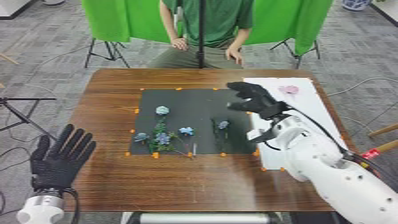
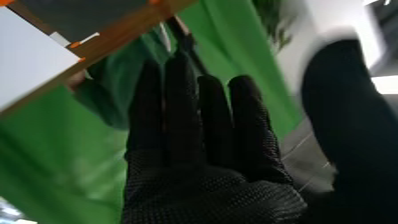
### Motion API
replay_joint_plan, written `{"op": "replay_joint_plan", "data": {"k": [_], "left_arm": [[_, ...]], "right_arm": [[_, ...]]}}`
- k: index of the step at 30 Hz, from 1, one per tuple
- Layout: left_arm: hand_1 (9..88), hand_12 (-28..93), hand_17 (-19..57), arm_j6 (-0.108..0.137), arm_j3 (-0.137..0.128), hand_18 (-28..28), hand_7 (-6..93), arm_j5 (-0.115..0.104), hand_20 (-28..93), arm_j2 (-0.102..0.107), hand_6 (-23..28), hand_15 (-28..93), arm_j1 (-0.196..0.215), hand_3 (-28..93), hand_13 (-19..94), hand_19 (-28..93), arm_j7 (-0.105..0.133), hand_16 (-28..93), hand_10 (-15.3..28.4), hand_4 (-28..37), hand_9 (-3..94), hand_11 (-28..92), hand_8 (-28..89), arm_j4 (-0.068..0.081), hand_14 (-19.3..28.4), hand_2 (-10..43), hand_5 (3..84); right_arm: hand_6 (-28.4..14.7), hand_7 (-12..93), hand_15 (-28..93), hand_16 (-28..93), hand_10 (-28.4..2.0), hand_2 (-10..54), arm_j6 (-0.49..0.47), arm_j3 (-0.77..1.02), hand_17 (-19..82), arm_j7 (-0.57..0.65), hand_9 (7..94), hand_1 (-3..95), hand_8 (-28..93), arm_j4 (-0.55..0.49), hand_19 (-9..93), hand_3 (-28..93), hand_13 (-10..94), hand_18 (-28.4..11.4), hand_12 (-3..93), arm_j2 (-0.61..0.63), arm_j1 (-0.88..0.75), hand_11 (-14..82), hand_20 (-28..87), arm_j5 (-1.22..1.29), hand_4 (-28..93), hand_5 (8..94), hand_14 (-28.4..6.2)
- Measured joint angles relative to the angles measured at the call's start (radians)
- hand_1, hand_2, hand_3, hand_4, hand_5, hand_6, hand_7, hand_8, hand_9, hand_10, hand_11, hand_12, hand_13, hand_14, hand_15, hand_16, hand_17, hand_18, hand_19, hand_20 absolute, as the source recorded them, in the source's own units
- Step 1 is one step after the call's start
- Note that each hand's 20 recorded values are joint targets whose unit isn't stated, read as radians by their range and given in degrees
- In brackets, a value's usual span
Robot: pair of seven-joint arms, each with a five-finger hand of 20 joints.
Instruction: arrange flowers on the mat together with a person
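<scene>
Brown tbl (image 1: 160, 185) — blue flwrs (image 1: 186, 131) on dk mat (image 1: 192, 102) — R hand (image 1: 258, 101) nearby, fingers straight.

wooden table (image 1: 222, 192) | green cloth (image 1: 115, 20) beyond it | black tripod (image 1: 107, 46) | grey floor (image 1: 44, 42) | blue-and-white pot (image 1: 356, 4)

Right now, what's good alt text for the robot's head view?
A robot's open right hand hovers near a dark mat holding bluish flowers; a pink flower lies on the white sheet beside it. Left hand open, lower left.
</scene>
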Motion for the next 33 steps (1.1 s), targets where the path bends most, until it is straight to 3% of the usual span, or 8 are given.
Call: {"op": "replay_joint_plan", "data": {"k": [6,12,16,20,27,33], "left_arm": [[24.1,8,-2.8,0.001,-0.004,11.9,9.1,0.0,11,-0.001,5.7,29,0.001,70,29,25,0.0,-7,13.9,-28.3,40.2,15,-9,0.0,15.1,11.6,43.7],[24.7,8,-2.8,0.002,-0.008,11.8,9.6,0.0,11,0.0,5.0,29,0.002,70,29,25,-0.003,-7,13.9,-28.3,40.1,15,-9,-0.001,15.0,11.5,44.4],[25.6,8,-2.7,0.003,-0.009,11.7,10.2,0.002,11,0.002,4.2,29,0.001,69,29,25,-0.008,-7,14.0,-28.3,40.3,15,-10,-0.001,14.7,11.5,45.3],[25.7,8,-2.5,0.003,-0.013,11.6,10.2,0.003,11,0.003,4.3,29,0.001,69,29,25,-0.012,-7,14.0,-28.3,40.3,15,-10,-0.001,14.5,11.5,45.2],[25.6,7,-2.6,0.002,-0.016,11.6,9.8,0.002,11,0.008,5.1,29,0.0,69,29,25,-0.008,-7,14.0,-28.3,40.4,15,-10,-0.004,14.4,11.5,44.8],[25.5,7,-2.7,0.001,-0.007,11.7,9.5,0.002,11,0.013,5.3,29,-0.009,69,29,25,-0.008,-7,14.1,-28.3,40.4,15,-10,-0.008,14.4,11.5,44.5]], "right_arm": [[-1.2,10,10,13,-8.7,10.5,-0.117,0.29,21,-0.158,39.0,24.0,-11,-0.041,15,68,32,-13.9,8.1,-0.021,-0.172,3.9,24,0.296,-24,40.5,-11.1],[-1.3,10,10,13,-8.7,11.0,-0.05,0.44,20,-0.186,38.5,23.2,-10,-0.065,14,68,32,-14.3,8.0,-0.038,-0.314,3.8,24,0.576,-24,41.6,-11.2],[-1.3,10,9,11,-9.3,11.5,0.034,0.466,20,-0.219,38.8,22.4,-10,-0.067,8,69,32,-11.4,7.7,-0.037,-0.385,3.8,22,0.784,-24,42.5,-9.9],[-1.3,11,10,7,-9.5,11.7,0.037,0.47,21,-0.262,39.1,22.1,-11,-0.066,3,69,31,-10.0,7.2,-0.038,-0.426,4.0,25,0.938,-24,43.2,-9.0],[-1.3,11,11,5,-9.4,11.3,0.02,0.476,21,-0.265,39.2,22.0,-11,-0.069,3,70,30,-9.8,7.3,-0.049,-0.444,4.0,25,0.954,-24,43.5,-8.6],[-1.3,11,11,5,-9.3,4.3,0.015,0.489,21,-0.268,38.8,25.5,-11,-0.079,1,71,30,-8.4,7.3,-0.049,-0.467,3.8,24,0.957,-23,42.8,-7.6]]}}
